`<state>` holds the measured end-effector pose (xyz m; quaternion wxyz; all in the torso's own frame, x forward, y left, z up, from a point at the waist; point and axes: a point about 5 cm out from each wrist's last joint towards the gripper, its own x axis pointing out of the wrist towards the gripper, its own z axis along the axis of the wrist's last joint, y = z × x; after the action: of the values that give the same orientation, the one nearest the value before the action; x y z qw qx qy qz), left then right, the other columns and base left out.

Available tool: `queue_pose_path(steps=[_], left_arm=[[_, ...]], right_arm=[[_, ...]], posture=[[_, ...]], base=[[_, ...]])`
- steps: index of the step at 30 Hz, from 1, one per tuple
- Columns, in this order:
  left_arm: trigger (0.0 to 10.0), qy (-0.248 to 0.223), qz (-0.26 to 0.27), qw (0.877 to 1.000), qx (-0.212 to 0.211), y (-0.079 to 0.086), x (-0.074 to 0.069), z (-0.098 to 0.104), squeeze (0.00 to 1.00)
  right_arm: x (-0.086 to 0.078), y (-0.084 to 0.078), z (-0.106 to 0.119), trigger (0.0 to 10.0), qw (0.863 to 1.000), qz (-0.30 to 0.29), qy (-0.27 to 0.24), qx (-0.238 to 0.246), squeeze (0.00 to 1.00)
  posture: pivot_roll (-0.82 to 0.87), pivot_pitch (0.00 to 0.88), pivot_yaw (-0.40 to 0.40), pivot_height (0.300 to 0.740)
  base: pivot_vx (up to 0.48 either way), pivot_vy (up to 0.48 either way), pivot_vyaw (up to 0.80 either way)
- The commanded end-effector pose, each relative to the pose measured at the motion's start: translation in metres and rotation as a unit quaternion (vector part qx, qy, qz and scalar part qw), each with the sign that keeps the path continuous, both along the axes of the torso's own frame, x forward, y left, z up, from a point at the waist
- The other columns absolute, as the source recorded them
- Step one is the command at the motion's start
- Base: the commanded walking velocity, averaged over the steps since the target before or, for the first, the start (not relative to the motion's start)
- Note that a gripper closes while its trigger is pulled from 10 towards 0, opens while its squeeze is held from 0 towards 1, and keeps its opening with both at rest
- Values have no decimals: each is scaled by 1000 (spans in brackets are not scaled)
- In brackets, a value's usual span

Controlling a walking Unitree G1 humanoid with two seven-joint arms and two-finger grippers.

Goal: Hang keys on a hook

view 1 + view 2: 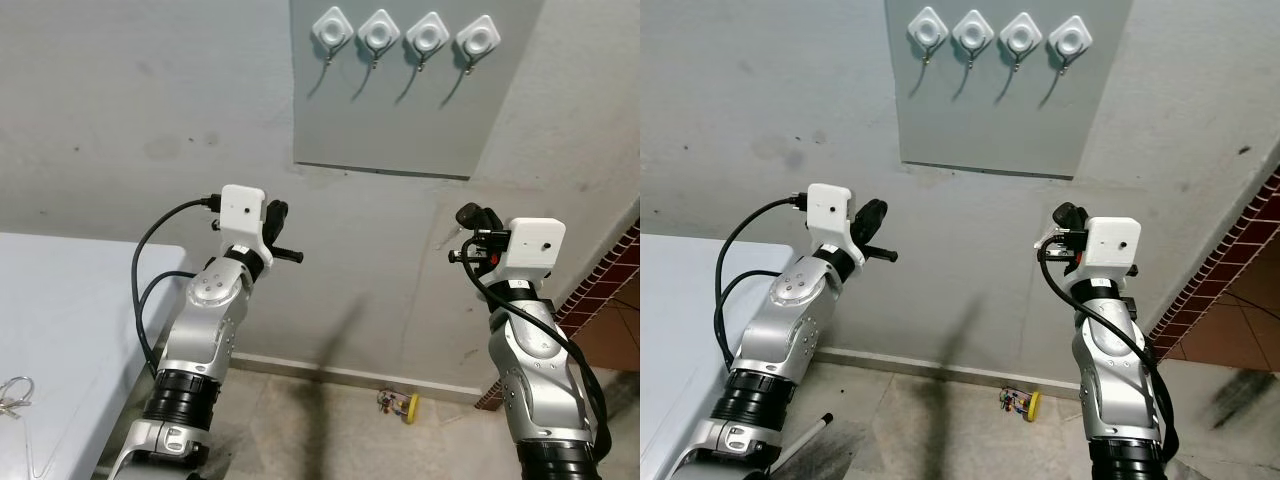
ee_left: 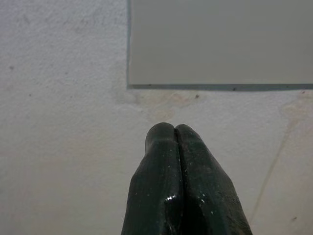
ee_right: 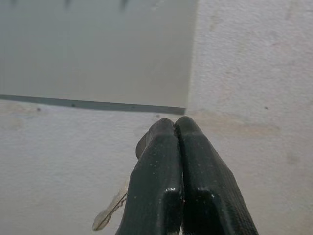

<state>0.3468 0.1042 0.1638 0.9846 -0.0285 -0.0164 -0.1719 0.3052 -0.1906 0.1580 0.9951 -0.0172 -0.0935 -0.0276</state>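
Observation:
Several white diamond-shaped hooks [image 1: 379, 30] sit in a row on a grey panel [image 1: 400, 120] high on the wall. A small gadget with a yellow wheel [image 1: 399, 404] lies on the floor by the skirting, between my two arms. My left gripper [image 1: 278, 213] is raised toward the wall below the panel's lower left corner, fingers [image 2: 161, 166] pressed together and holding nothing. At about the same height, my right gripper [image 1: 468, 214] is shut below the panel's lower right corner [image 3: 186, 110]. A pale thin shape [image 3: 110, 214] shows beside its fingers; I cannot tell what it is.
A pale table [image 1: 70, 330] stands at my left, with a thin wire loop [image 1: 14, 392] near its front. A red brick wall edge [image 1: 600, 290] is at the far right. A white stick [image 1: 800, 440] lies on the floor by the table.

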Motion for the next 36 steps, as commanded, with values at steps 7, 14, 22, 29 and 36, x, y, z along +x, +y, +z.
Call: queue_pose_path(steps=[7, 14, 22, 29, 36], left_arm=[[10000, -6, 17, 1000, -6, 8, 2, 1, 0], [10000, -4, 40, 999, 1, 15, 1, -2, 0], [10000, -6, 49, 999, -3, 12, -4, -3, 0], [10000, 5, 17, 1000, 14, 3, -6, -8, 0], [10000, -3, 50, 999, 18, 23, -5, -6, 0]], right_arm=[[4, 11, 7, 10000, 1000, 20, -8, 0, 0], [6, 15, 8, 10000, 1000, 30, -6, 0, 0], [7, 12, 12, 10000, 999, 33, -7, 2, 0], [2, 13, 11, 10000, 999, 19, -25, 34, 0], [0, 19, 3, 10000, 999, 27, 2, 19, 0]], posture=[[-102, 29, 41, 740], [-89, 34, 21, 740], [-78, 44, 6, 740], [-75, 71, 75, 740], [-69, 86, 18, 740]], base=[[0, 0, 0], [0, 0, 0], [0, 0, 0], [0, 0, 0], [0, 0, 0]])
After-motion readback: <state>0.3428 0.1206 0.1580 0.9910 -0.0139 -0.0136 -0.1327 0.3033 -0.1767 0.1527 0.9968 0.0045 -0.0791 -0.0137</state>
